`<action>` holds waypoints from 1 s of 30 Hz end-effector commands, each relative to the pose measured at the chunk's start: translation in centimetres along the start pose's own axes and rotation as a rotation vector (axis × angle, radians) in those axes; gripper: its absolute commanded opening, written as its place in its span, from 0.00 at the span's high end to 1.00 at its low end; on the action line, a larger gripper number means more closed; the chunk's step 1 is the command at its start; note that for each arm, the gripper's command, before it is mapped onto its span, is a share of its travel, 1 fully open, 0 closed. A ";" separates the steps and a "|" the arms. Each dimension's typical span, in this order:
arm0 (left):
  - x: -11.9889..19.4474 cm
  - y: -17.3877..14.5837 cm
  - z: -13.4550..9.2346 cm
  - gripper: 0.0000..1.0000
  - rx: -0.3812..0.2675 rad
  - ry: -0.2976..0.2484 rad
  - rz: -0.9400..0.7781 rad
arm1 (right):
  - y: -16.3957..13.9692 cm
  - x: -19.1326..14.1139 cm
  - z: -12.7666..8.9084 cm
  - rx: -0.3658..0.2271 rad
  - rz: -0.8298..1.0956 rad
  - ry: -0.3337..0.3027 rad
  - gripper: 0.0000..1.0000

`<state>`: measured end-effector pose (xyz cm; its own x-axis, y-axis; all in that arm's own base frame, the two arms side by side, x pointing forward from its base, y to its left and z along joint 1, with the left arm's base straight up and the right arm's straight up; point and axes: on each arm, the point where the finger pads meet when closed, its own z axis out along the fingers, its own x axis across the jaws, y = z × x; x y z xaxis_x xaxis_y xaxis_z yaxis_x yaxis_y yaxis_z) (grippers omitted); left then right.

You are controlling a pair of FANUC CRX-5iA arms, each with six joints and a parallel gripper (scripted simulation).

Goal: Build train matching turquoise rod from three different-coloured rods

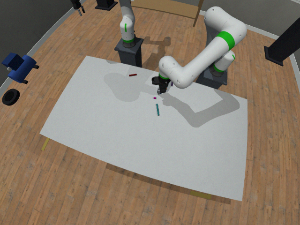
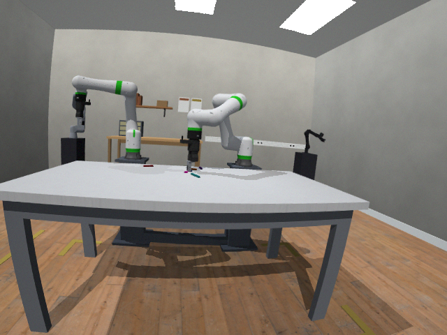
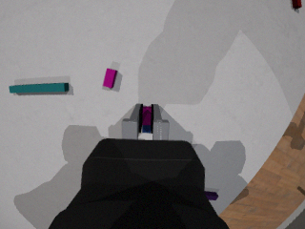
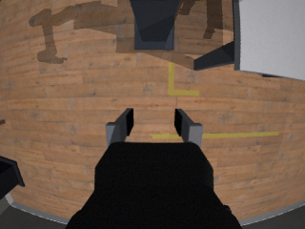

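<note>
My left gripper (image 1: 160, 92) (image 2: 188, 169) (image 3: 147, 113) is low at the table, shut on a magenta rod (image 3: 147, 115) and a blue rod (image 3: 147, 128), which sit end to end between its fingers. Whether they touch the table is unclear. A second magenta rod (image 1: 154, 98) (image 2: 186, 172) (image 3: 110, 78) lies close by. The turquoise rod (image 1: 157, 109) (image 2: 195, 175) (image 3: 39, 88) lies beyond it. A red rod (image 1: 132, 75) (image 2: 148, 165) (image 3: 296, 4) lies apart near the arms' edge. My right gripper (image 4: 153, 116) is open and empty, above the floor.
A purple rod (image 1: 172, 84) (image 2: 200, 167) (image 3: 212, 195) lies behind the left gripper. An orange rod (image 2: 193, 169) is partly hidden by that gripper. The left arm reaches over the back of the white table (image 1: 135, 135) (image 2: 180, 195). The table's corner shows in the right wrist view (image 4: 272, 38).
</note>
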<state>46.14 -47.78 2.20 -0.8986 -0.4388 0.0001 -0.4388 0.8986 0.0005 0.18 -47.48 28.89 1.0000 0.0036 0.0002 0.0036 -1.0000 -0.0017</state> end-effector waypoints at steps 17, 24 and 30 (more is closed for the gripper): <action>0.0 -0.1 -0.1 0.46 0.002 -0.001 0.000 | 0.0 0.0 -0.1 -0.002 0.000 0.000 0.00; 0.0 -0.1 -0.1 0.46 0.002 -0.001 0.000 | 0.0 0.0 -0.1 -0.002 0.000 0.000 0.00; 0.0 -0.1 -0.5 0.46 0.002 -0.001 0.000 | 0.0 0.0 -0.1 -0.002 0.000 0.000 0.00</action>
<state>46.14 -47.78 2.50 -0.8986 -0.4388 0.0001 -0.4388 0.8986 0.0002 0.18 -47.48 28.89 1.0000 0.0036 0.0002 0.0036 -1.0000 -0.0017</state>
